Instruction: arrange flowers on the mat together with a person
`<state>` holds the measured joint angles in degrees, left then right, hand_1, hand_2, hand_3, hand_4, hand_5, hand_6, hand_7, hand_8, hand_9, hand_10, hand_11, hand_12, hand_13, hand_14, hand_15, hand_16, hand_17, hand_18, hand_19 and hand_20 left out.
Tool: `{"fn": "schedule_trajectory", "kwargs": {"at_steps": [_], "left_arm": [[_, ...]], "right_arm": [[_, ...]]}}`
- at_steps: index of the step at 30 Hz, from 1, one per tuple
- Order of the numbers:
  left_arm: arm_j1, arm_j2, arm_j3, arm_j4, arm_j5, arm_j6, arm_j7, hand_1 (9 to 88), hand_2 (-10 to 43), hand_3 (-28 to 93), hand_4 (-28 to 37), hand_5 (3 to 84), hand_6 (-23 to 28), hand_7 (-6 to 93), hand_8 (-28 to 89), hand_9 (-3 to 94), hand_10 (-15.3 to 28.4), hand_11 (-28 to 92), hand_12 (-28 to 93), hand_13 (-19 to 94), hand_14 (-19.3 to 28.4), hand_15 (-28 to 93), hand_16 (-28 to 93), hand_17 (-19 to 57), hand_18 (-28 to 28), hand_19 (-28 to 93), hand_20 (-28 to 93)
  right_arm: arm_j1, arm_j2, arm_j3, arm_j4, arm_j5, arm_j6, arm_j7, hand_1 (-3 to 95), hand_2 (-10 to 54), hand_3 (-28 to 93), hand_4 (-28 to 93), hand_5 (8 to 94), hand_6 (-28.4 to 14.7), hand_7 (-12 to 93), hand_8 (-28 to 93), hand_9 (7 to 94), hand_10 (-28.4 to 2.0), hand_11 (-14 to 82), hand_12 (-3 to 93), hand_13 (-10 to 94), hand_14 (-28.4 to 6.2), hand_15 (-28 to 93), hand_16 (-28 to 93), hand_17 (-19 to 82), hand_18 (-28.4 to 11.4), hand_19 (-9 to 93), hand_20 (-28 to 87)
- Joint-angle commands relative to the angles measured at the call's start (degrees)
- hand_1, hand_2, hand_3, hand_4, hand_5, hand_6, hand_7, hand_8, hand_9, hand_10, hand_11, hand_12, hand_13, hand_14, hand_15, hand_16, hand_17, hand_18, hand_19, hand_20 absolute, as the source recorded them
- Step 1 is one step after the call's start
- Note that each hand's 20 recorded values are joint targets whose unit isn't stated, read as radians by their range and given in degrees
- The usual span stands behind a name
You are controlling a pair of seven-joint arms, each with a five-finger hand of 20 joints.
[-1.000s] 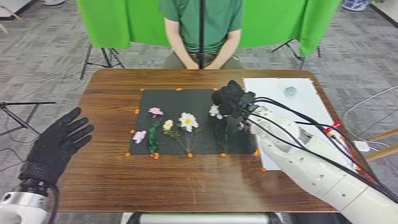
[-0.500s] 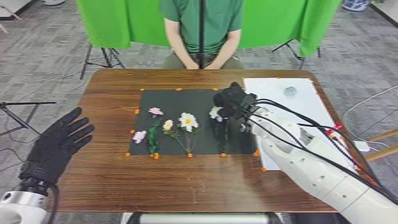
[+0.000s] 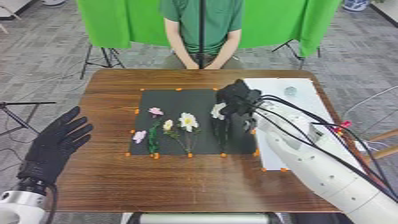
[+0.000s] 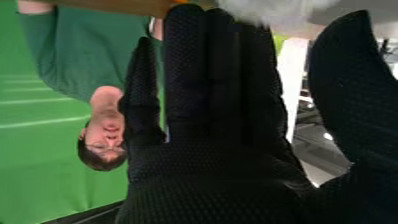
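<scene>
Flowers (image 3: 188,121) lie on the dark mat (image 3: 178,97), one white bloom (image 3: 218,111) just beside my right hand (image 3: 238,99). I find that hand open, fingers straight and thumb apart; my left hand (image 3: 55,147) is also open, by the table's left edge (image 3: 87,102)

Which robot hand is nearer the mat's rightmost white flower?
Right. The right hand is close beside that white flower; the left hand is beyond the mat's left edge.
</scene>
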<state>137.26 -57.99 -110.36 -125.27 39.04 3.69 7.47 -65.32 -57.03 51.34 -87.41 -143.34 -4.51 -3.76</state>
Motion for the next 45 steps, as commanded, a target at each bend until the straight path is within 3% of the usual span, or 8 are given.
{"fn": "schedule_trajectory", "kwargs": {"at_steps": [1, 5, 8, 13, 20, 26, 31, 45], "left_arm": [[1.0, -0.78, -0.17, -0.08, -0.02, -0.24, -0.01, 27.8, -3.0, 69, -27.0, 31.5, 3.9, 13.7, -8, 27.2, 11.4, 17, 19, 22, 14.3, 25, 3, -9.0, 21.7, 43, 9], [0.6, -1.72, -0.08, -0.37, -0.02, -0.25, 0.11, 27.8, -3.0, 69, -26.9, 31.4, 3.9, 13.7, -8, 27.2, 11.4, 17, 19, 22, 14.3, 25, 3, -9.0, 21.8, 43, 9], [1.1, -1.84, -0.31, -0.95, -2.02, -0.69, 1.25, 27.8, -3.0, 69, -26.9, 31.5, 4.0, 13.7, -8, 27.2, 11.4, 17, 19, 22, 14.3, 26, 3, -9.0, 21.8, 43, 9], [2.1, -2.37, -1.45, -1.92, -1.27, 0.51, 2.75, 27.9, -2.9, 68, -27.0, 31.6, 4.0, 13.7, -8, 27.3, 11.4, 17, 19, 22, 14.3, 26, 3, -8.9, 21.8, 43, 9], [2.9, -4.03, -2.89, -2.33, 1.40, -1.37, 4.02, 29.4, -5.0, 68, -26.5, 31.3, 3.6, 14.2, -8, 27.0, 11.1, 17, 19, 23, 13.9, 26, 3, -8.7, 22.1, 43, 9], [3.7, -3.19, -1.39, -2.74, 0.73, 2.16, 8.30, 29.5, -7.2, 68, -25.8, 30.3, 3.3, 14.7, -8, 25.8, 10.6, 17, 19, 22, 14.0, 25, 3, -7.6, 23.1, 42, 8], [3.7, -3.26, -1.01, -3.03, 4.12, 2.63, 7.70, 29.3, -7.8, 69, -24.6, 31.1, 3.3, 16.2, -9, 27.9, 11.2, 16, 17, 25, 15.4, 19, 0, -6.3, 24.0, 42, 6], [2.3, -3.30, 0.59, -2.40, 3.10, 2.31, 6.36, 29.7, -7.9, 68, -24.2, 31.3, 3.4, 16.1, -9, 27.8, 10.8, 16, 18, 24, 14.1, 20, 3, -6.8, 21.9, 42, 7]], "right_arm": [[-6.9, 1.7, 11.6, -9.8, 10.7, -7.0, 0.1, 26.7, -9.5, 85, -28, 47.5, 0.1, 30, -15, 51.7, -9.6, 32.9, 28.3, 48, -7.5, 53, 26, 16, -17.6, 54, 39], [-19.1, 0.3, 28.4, -17.4, 30.0, -13.0, -1.5, 24.0, -4.1, 85, -26, 38.7, -3.4, 21, -10, 43.2, -12.0, 21.9, 26.2, 41, -9.5, 45, 23, 14, -18.5, 53, 38], [-28.8, -1.4, 41.3, -20.8, 50.0, -19.8, -3.3, 23.8, 2.8, 87, -22, 33.4, -3.9, 18, -9, 37.9, -12.7, 17.1, 27.0, 38, -10.7, 34, 25, 15, -19.3, 50, 34], [-43.2, -3.3, 54.9, -26.8, 72.1, -17.7, -1.0, 20.0, 8.4, 91, -16, 35.5, -2.4, 14, -8, 37.1, -13.4, 12.2, 27.4, 34, -12.6, 15, 34, 14, -20.6, 42, 29], [-55.6, -9.3, 65.2, -32.3, 81.2, -17.8, 1.7, 20.8, 3.0, 91, -16, 36.3, -7.6, 7, -6, 38.3, -13.8, 6.6, 26.6, 34, -12.4, 9, 37, 14, -20.9, 37, 28], [-60.9, -14.6, 65.6, -34.1, 81.8, -14.7, 2.6, 18.3, -3.7, 82, -21, 35.0, -7.7, 7, -5, 36.7, -13.7, 5.8, 27.5, 32, -13.1, 7, 38, 14, -21.1, 34, 26], [-61.3, -16.1, 65.1, -33.9, 81.9, -13.0, 2.1, 17.5, -4.5, 81, -22, 34.4, -7.3, 8, -5, 35.8, -13.8, 6.0, 28.4, 31, -12.9, 7, 39, 13, -21.3, 35, 27], [-62.4, -17.8, 63.9, -32.9, 85.7, -12.0, 2.3, 17.9, -4.1, 83, -22, 33.9, -7.4, 10, -6, 34.9, -13.9, 8.2, 28.4, 32, -12.4, 7, 40, 14, -20.2, 33, 24]]}}
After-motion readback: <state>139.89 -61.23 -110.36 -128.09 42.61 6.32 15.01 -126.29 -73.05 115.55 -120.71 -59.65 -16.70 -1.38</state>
